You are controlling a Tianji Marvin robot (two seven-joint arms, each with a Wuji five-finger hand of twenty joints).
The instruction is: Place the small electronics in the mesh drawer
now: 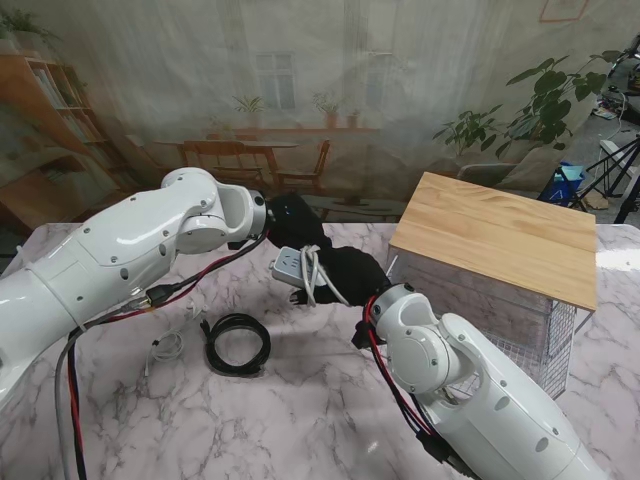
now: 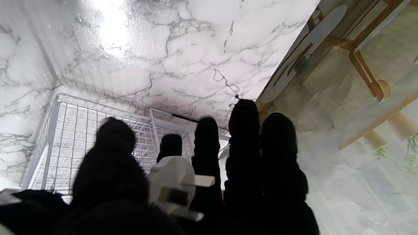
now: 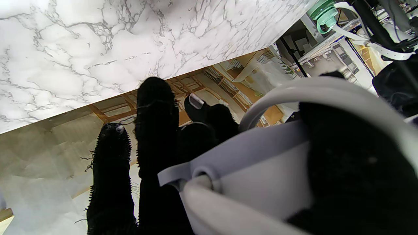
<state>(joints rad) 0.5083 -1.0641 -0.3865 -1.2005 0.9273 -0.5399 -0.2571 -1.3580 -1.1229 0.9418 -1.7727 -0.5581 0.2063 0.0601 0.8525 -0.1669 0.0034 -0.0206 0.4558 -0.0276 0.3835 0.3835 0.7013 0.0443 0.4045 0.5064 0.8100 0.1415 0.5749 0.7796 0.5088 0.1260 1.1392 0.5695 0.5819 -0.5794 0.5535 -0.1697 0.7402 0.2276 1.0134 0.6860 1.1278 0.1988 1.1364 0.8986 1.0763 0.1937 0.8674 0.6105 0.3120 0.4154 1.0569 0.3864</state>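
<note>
A white power strip [image 1: 296, 268] with its cord wound around it hangs above the table's middle, between my two black-gloved hands. My left hand [image 1: 296, 218] comes at it from the far side. In the left wrist view the strip's white plug [image 2: 173, 182] sits between thumb and fingers [image 2: 243, 137]. My right hand [image 1: 352, 274] grips the strip from the right, and its wrist view shows the strip's body [image 3: 258, 176] against the thumb. The white mesh drawer [image 2: 81, 130] lies pulled out beyond the left fingers. In the stand view my right arm hides part of it.
The wooden-topped mesh cabinet [image 1: 500, 235] stands at the right of the marble table. A coiled black cable [image 1: 238, 343] and a thin white cable [image 1: 168, 342] lie on the table nearer to me on the left.
</note>
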